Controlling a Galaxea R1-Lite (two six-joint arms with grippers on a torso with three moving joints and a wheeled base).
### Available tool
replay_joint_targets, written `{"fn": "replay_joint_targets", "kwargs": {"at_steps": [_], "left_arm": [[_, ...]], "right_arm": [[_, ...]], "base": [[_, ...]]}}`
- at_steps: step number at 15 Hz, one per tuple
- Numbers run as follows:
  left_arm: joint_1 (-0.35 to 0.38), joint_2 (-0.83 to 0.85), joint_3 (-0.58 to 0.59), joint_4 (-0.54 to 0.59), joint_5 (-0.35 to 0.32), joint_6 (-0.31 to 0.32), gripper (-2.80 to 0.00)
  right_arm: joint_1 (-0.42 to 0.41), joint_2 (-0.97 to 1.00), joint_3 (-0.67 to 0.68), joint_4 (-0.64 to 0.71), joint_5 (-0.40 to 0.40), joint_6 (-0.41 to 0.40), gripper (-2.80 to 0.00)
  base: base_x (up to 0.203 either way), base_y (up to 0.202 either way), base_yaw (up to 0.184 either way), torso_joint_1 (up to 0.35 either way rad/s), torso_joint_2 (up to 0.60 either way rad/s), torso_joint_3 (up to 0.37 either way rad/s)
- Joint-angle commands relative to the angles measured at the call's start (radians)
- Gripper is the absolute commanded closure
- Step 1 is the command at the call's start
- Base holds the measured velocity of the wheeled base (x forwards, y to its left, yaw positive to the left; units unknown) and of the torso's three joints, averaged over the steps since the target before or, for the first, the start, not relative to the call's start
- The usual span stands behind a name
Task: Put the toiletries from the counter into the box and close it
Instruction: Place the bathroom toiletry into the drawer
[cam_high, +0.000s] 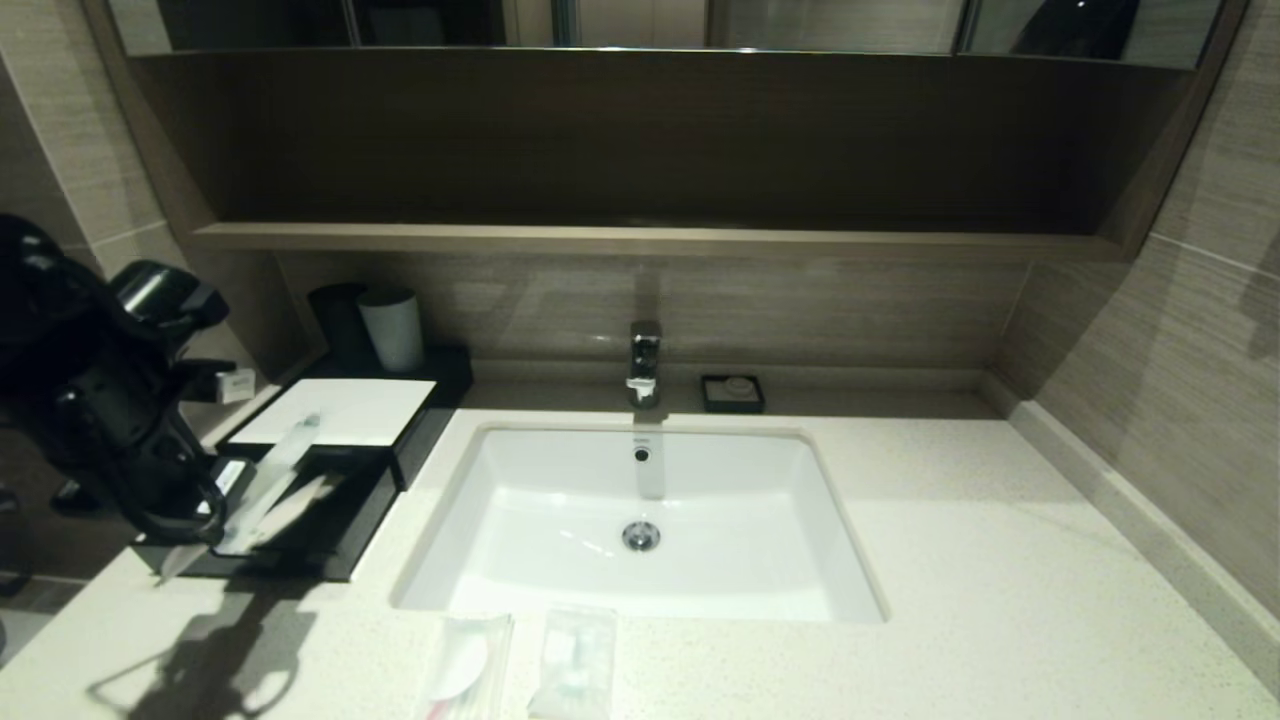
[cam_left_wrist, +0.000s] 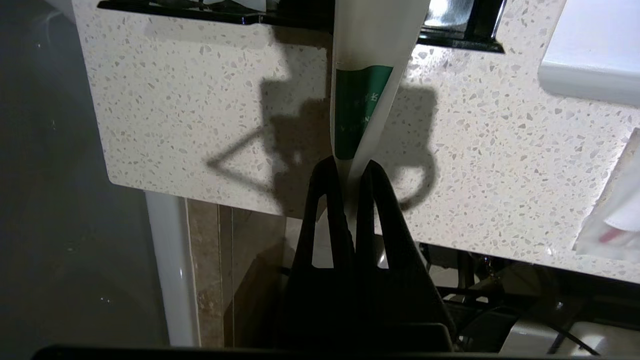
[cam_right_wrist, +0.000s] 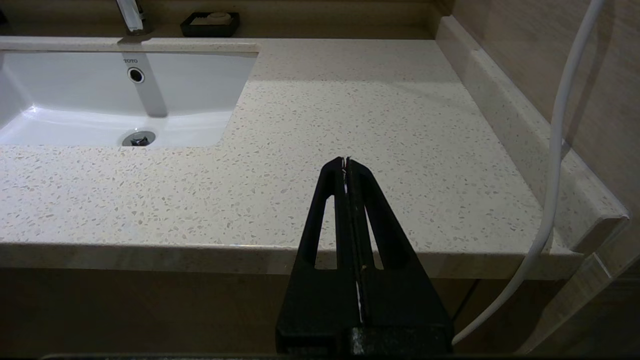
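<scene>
- Speckled off-white stone makes up the counter (cam_high: 1000, 560), with a white sink basin (cam_high: 640, 520) sunk into it, a chrome tap (cam_high: 644, 362) behind the basin, and a brown wall panel and shelf above.
- At the counter's left end the left gripper (cam_left_wrist: 351, 167) has its fingers clamped on the tip of the long thin packet (cam_left_wrist: 362, 110), whose green label sits just beyond the fingertips.
- From that grip the packet runs away from the gripper, over a bare stretch of stone, toward the black box (cam_high: 340, 480); the head view shows the packet (cam_high: 275, 480) slanting over the box's front part, with its far end over the white top panel (cam_high: 340, 410). Whether it touches the box cannot be told.
- The box sits on the counter left of the basin, its dark front section reaching toward the counter's near edge.
- Behind the box stand a grey cup (cam_high: 392, 330) and a darker cup (cam_high: 336, 320) just beside it.
- Two small flat packets lie on the counter's near strip in front of the basin, side by side: one with a rounded white piece (cam_high: 465, 665) and one with white contents (cam_high: 575, 665).
- A small black square dish (cam_high: 732, 392) rests against the back wall, right of the tap.
- Off the counter's near right edge, the right gripper (cam_right_wrist: 346, 161) hangs with its fingers pressed together and nothing between them; a white cable (cam_right_wrist: 560, 150) runs past it.
</scene>
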Motion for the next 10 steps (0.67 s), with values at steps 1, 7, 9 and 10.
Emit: {"fn": "replay_joint_targets", "kwargs": {"at_steps": [1, 7, 9, 10], "left_arm": [[0.002, 0.020, -0.008, 0.044, 0.007, 0.004, 0.00], [0.119, 0.016, -0.010, 0.099, 0.042, 0.015, 0.00], [0.148, 0.019, -0.010, 0.110, 0.039, 0.064, 0.00], [0.147, 0.021, -0.008, 0.112, 0.039, 0.067, 0.00]], "right_arm": [[0.000, -0.002, 0.002, 0.000, 0.000, 0.000, 0.00], [0.000, -0.002, 0.002, 0.000, 0.000, -0.001, 0.00], [0.000, -0.002, 0.002, 0.000, 0.000, 0.000, 0.00], [0.000, 0.000, 0.002, 0.000, 0.000, 0.000, 0.00]], "base": [[0.000, 0.000, 0.000, 0.000, 0.00, 0.000], [0.000, 0.000, 0.000, 0.000, 0.00, 0.000], [0.000, 0.000, 0.000, 0.000, 0.00, 0.000], [0.000, 0.000, 0.000, 0.000, 0.00, 0.000]]}}
